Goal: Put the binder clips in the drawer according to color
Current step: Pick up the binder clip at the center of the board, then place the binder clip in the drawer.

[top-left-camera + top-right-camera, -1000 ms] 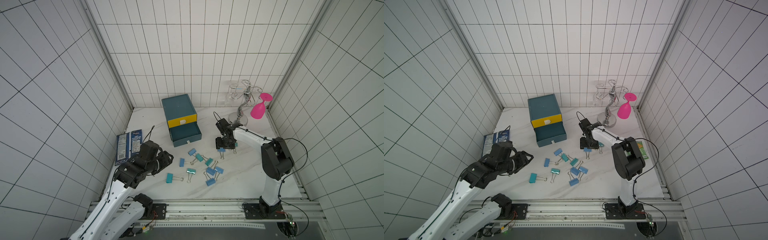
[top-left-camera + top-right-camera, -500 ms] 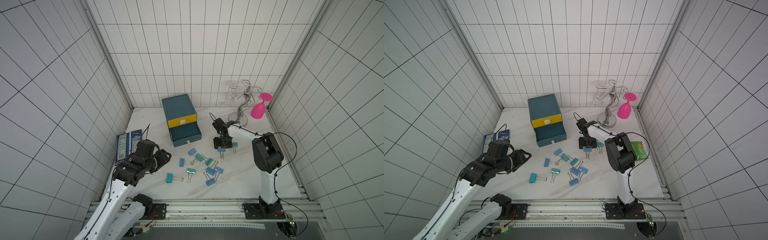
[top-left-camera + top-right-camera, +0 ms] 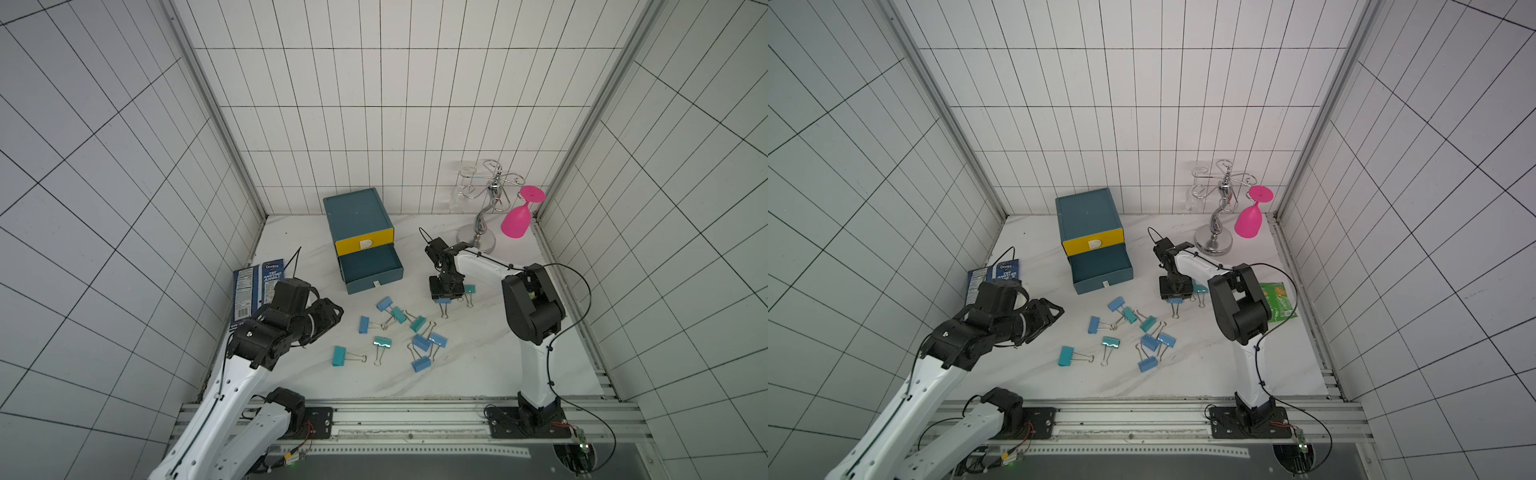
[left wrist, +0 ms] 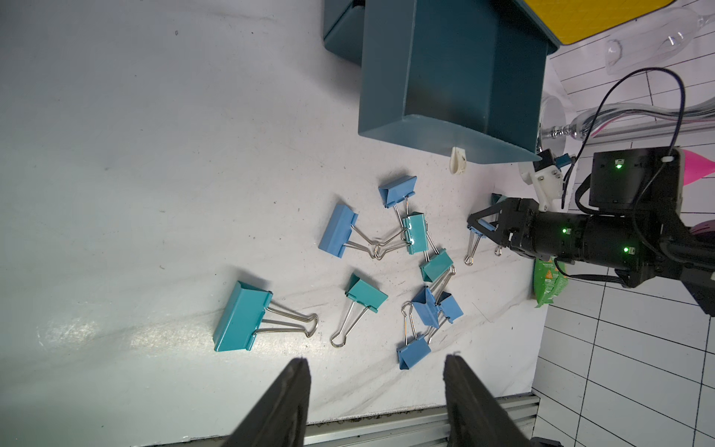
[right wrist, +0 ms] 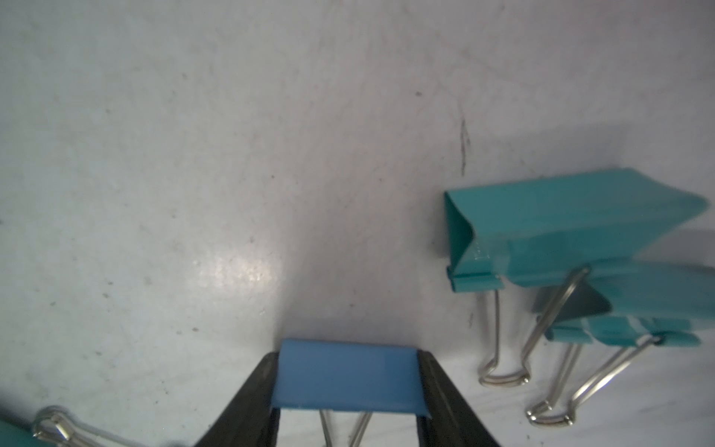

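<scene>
The drawer cabinet (image 3: 357, 216) stands at the back, its yellow top drawer shut and a teal drawer (image 3: 370, 270) pulled open below it. Several light-blue and teal binder clips (image 3: 399, 328) lie scattered on the white table in front. My right gripper (image 5: 348, 379) points down to the right of the open drawer, shut on a light-blue binder clip (image 5: 348, 373) held by its two ends; in both top views it sits at table level (image 3: 1174, 298). Two teal clips (image 5: 561, 228) lie beside it. My left gripper (image 4: 375, 362) hovers open and holds nothing, left of the clips (image 3: 332, 316).
A blue chip bag (image 3: 257, 291) lies at the left edge behind my left arm. A chrome glass rack (image 3: 482, 216) with a pink glass (image 3: 517, 220) stands at the back right. A green packet (image 3: 1277, 299) lies behind my right arm's elbow.
My right gripper's jaws have narrowed onto the light-blue clip, and that arm's elbow has swung left. The left arm has barely shifted.
</scene>
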{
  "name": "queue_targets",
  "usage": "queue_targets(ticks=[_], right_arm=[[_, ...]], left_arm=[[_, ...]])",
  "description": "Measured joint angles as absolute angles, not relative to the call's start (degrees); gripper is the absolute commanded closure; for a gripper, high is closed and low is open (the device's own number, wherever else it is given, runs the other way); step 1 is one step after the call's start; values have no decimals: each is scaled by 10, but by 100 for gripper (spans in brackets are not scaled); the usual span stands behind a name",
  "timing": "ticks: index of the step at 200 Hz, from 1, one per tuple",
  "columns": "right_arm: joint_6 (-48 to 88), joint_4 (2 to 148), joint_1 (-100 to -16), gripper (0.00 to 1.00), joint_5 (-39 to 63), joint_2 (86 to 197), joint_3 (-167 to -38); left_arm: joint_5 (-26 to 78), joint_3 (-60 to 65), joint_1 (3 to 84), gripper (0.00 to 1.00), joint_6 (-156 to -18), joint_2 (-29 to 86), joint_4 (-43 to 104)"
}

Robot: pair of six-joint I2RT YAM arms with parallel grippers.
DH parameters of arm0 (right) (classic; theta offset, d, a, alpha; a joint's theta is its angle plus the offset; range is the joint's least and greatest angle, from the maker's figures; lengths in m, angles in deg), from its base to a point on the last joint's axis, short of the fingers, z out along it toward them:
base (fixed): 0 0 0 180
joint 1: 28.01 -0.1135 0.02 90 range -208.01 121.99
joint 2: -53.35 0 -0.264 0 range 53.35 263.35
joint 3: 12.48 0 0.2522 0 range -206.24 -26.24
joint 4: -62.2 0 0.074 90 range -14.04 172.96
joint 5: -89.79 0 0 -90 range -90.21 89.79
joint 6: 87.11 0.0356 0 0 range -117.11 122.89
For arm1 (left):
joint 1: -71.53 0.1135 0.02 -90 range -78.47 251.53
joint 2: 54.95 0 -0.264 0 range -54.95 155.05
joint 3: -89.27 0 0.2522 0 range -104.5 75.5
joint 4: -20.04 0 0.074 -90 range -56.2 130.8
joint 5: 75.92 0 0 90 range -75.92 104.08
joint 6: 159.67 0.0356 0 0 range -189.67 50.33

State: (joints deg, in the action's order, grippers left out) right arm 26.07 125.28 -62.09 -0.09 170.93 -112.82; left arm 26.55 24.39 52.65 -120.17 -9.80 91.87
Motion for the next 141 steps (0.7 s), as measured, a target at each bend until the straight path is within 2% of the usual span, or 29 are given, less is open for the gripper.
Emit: queue_targets(ticks=[74, 141], right_arm=[[304, 1253, -621, 58, 65, 1550, -1128], [427, 1141, -631, 54, 191, 1533, -1180]], left_arm=[[283, 204, 530, 41, -1203, -75, 910], [305, 188, 532, 41, -1216, -70, 892]])
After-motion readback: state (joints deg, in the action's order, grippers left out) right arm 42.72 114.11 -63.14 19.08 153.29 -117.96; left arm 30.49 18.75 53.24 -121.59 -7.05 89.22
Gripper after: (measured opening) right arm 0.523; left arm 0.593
